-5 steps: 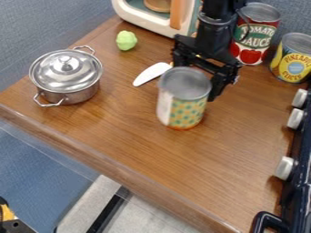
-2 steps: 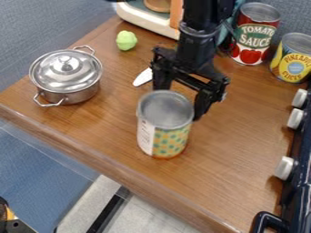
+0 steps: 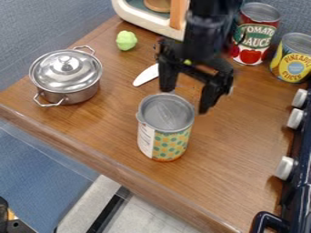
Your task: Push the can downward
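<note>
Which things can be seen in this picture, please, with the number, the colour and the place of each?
patterned can: 1, cream with green dots, upright, centre
lidded pot: 1, silver, left
lumpy toy: 1, light green, upper left
blade-shaped piece: 1, white, left of gripper
small patch: 1, green, behind gripper, cannot tell what
tomato can: 1, red and white, upper right
pineapple can: 1, yellow, right of tomato can
boxy toy: 1, white, top edge
stove: 1, dark blue, right edge
knobs: 3, white, on stove
counter: 1, brown, under the cans
arm: 1, black, from top edge
gripper: 1, black, open, behind patterned can
</note>
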